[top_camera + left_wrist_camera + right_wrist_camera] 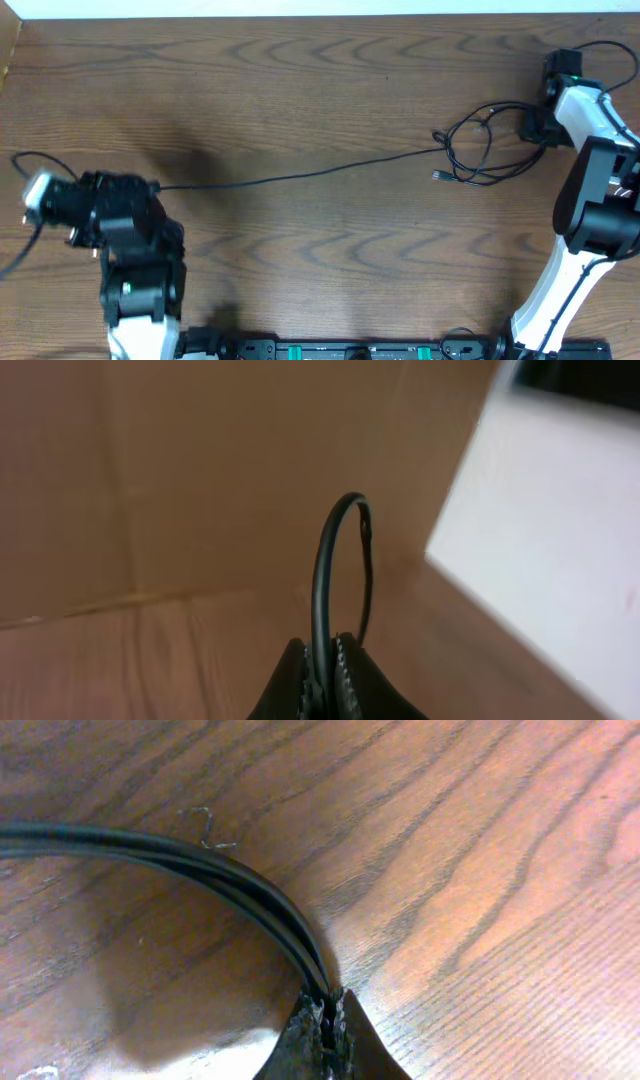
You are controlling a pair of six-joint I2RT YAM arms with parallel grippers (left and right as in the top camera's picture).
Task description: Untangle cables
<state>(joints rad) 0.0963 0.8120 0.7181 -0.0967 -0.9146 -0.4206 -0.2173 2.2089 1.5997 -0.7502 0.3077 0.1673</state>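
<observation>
left gripper [322, 652]: fingers pinch a black cable [320, 575]. It rises from the tips in a tight arc and curls over toward 1 o'clock.
right gripper [327, 1008]: fingers pressed together on two black strands [240, 880] lying side by side. They sweep away toward 9 o'clock, low over the table [480, 850].
scrap [205, 828]: small bent grey bit on the wood at 11 o'clock of the right fingertips, clear of the strands.
overhead, left arm: gripper is held high above the table at 9 o'clock. The black cable leaves it toward 3 o'clock, nearly straight, climbing slightly across the middle.
loops [475, 150]: loose overlapping black cable loops at 2 o'clock on the table. The long black cable runs into their 9 o'clock side.
overhead, right arm: gripper at the 3 o'clock edge of the loops, touching them.
plugs: one plug end [440, 176] at 7 o'clock of the loops, another [438, 136] at 10 o'clock, both on the wood.
crossings: can't tell which loop passes over which.
far side: left wrist view shows a brown board [150, 480] behind the gripper and a white surface [545, 530] at 3 o'clock.
</observation>
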